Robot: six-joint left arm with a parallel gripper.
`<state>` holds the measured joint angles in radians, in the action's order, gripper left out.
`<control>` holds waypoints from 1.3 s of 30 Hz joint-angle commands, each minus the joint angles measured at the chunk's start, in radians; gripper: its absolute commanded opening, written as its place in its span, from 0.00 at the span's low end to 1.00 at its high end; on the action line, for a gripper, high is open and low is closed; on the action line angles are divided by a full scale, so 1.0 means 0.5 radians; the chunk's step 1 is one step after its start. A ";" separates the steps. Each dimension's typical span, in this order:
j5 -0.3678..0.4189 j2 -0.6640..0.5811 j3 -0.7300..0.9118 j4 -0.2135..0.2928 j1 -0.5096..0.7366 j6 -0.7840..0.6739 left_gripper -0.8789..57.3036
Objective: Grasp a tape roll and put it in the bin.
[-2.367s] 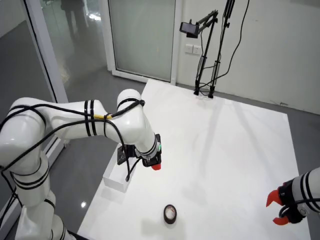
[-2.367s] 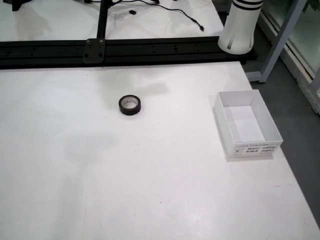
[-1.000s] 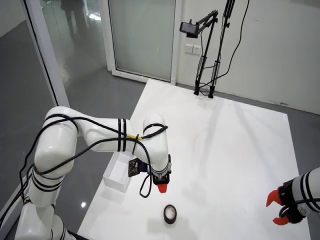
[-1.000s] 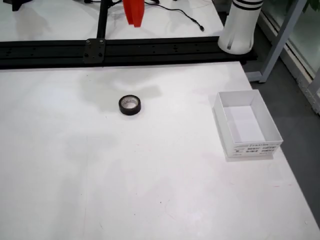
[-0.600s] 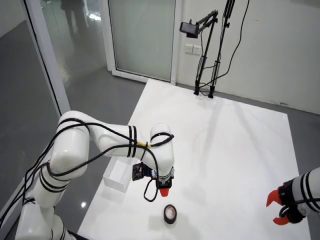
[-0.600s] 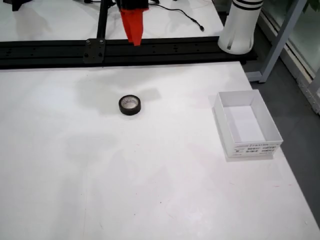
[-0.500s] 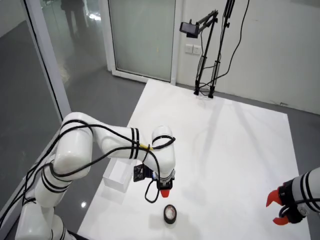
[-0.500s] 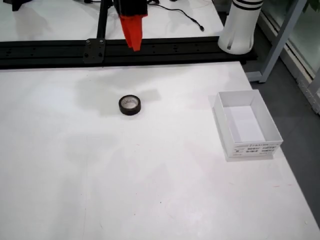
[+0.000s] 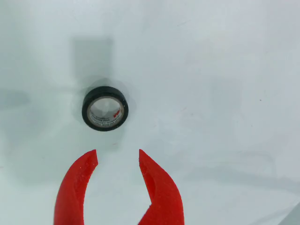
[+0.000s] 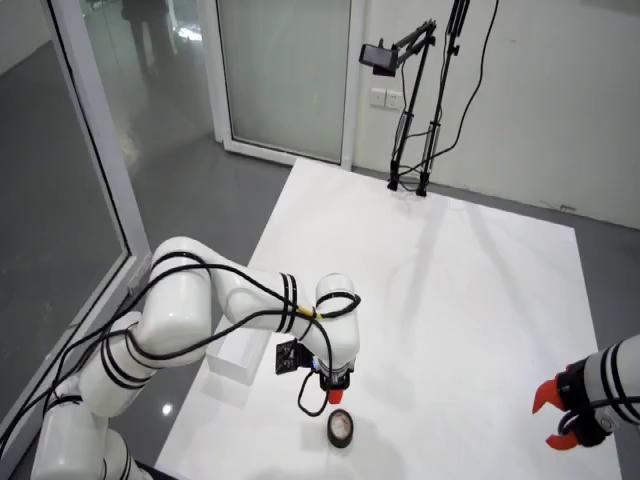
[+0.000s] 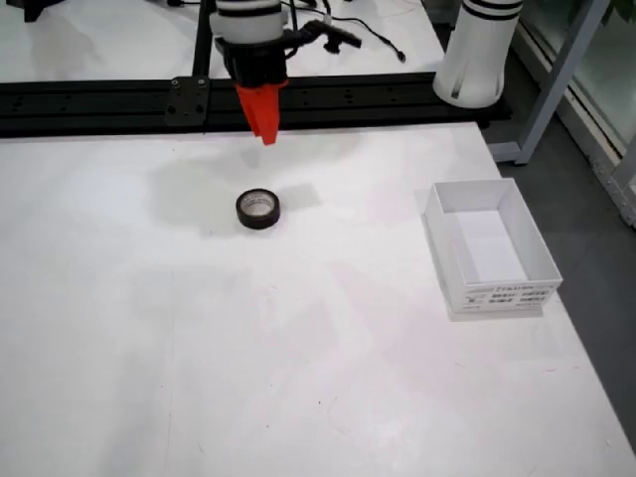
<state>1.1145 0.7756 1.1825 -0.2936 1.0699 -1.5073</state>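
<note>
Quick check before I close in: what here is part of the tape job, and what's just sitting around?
Job:
black tape roll, flat on the table
white bin, empty
red claw, open, short of the roll

Bystanders:
second arm's red claw
camera stand
black rail

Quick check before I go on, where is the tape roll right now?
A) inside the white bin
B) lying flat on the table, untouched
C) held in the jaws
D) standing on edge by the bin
B: the tape roll lies flat on the table, ahead of the open gripper.
</note>
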 commanded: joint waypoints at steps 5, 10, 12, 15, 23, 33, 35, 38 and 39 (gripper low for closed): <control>-0.183 0.360 -0.119 -0.005 -0.002 -0.026 0.35; -0.195 0.409 -0.141 -0.011 -0.020 -0.026 0.35; -0.204 0.418 -0.141 -0.011 -0.029 -0.026 0.35; -0.226 0.452 -0.153 -0.014 -0.048 -0.029 0.35; -0.272 0.575 -0.242 -0.017 -0.069 -0.029 0.35; -0.284 0.707 -0.365 -0.023 -0.084 -0.029 0.35; -0.281 0.707 -0.362 -0.026 -0.091 -0.029 0.35; -0.281 0.707 -0.359 -0.039 -0.100 -0.029 0.35; -0.281 0.707 -0.359 -0.039 -0.103 -0.029 0.35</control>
<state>0.9894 1.0652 1.0471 -0.3035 1.0383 -1.5205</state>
